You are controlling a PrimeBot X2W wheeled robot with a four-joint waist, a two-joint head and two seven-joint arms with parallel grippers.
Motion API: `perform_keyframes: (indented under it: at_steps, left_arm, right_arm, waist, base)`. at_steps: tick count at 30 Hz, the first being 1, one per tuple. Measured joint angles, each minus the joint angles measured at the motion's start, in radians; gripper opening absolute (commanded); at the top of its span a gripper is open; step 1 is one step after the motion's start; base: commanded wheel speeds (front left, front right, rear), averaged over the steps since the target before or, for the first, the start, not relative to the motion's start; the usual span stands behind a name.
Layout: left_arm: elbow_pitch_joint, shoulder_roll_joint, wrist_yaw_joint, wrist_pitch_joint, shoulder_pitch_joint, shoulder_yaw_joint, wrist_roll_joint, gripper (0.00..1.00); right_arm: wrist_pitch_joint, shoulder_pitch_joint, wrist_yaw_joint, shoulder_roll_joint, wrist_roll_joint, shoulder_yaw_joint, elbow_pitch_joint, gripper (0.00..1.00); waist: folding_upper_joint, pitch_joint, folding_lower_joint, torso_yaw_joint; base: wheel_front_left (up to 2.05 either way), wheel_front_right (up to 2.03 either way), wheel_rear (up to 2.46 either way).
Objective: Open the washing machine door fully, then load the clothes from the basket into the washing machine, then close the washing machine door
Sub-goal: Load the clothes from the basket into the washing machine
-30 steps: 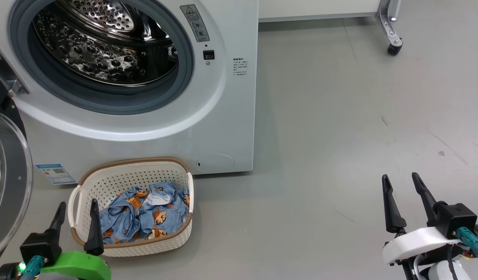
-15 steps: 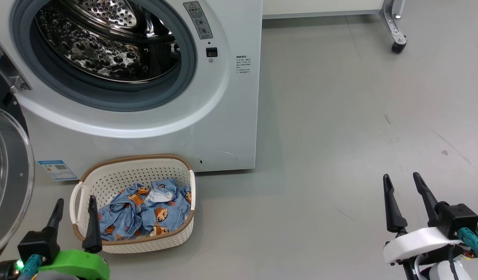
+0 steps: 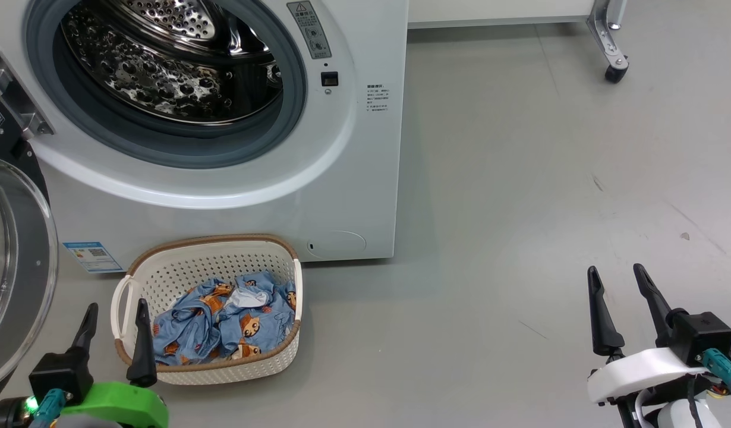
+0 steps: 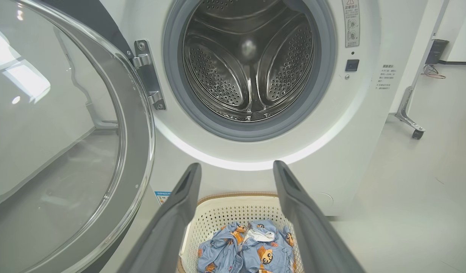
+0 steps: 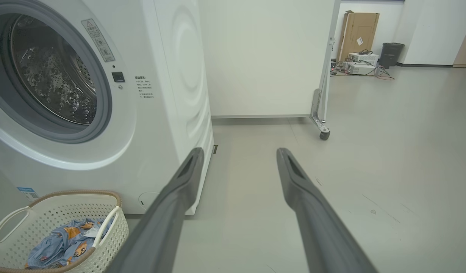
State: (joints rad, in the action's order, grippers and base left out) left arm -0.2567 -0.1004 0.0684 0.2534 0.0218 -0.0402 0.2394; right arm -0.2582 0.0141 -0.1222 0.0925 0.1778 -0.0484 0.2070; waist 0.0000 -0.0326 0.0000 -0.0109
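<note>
Clothes: light blue fabric garments with orange-brown cartoon figures and a little white lining. They lie crumpled in a heap on the bottom of the basket, more toward its near side.
Basket: small rectangular cream-white plastic basket with perforated walls, a brown woven-look rim and white side handles. It stands on the floor just in front of the machine, below the round opening.
Washing machine: big white front-loading machine with a grey rubber gasket. The shiny perforated steel drum has nothing inside.
Door: large round door with a dark rim and a clear glass bowl, swung out to the left on its metal hinge.
Left gripper: fingers spread, holding nothing, just beside the basket's left handle, between the door rim and the basket.
Right gripper: fingers spread, holding nothing, well apart from the basket, over bare floor.
Open room: the grey floor to the right of the machine is wide and bare up to a metal leg with a black caster.
</note>
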Motion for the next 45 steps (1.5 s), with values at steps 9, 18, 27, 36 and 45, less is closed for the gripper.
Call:
perform_keyframes:
  at_steps: [9,18,27,36,45]
  left_arm:
    - [-0.001,0.01,0.0,0.0,0.001,-0.005,-0.001,1.0]
    - [0.003,0.015,0.0,0.0,0.004,-0.016,-0.003,1.0]
    - [0.006,0.017,0.0,0.0,0.004,-0.021,-0.003,1.0]
    - [0.007,0.02,0.0,0.0,0.004,-0.03,-0.003,1.0]
    - [0.007,0.023,0.0,0.0,0.003,-0.038,-0.003,1.0]
  right_arm:
    - [0.0,0.015,0.0,0.0,-0.002,0.001,0.0,1.0]
    - [0.0,0.015,0.0,0.0,-0.003,0.006,-0.002,1.0]
    - [0.0,0.015,0.0,0.0,-0.003,0.009,-0.007,1.0]
    - [0.0,0.015,0.0,0.0,-0.003,0.009,-0.007,1.0]
    - [0.0,0.015,0.0,0.0,-0.003,0.009,-0.007,1.0]
  waist:
    - [0.0,0.004,0.0,-0.004]
    - [0.0,-0.001,0.0,-0.005]
    - [0.0,-0.018,0.0,-0.009]
    - [0.0,-0.027,0.0,-0.014]
    - [0.0,-0.038,0.0,-0.019]
  base:
    - [0.0,0.0,0.0]
    - [0.0,0.0,0.0]
    - [0.0,0.0,0.0]
    - [0.0,0.0,0.0]
    - [0.0,0.0,0.0]
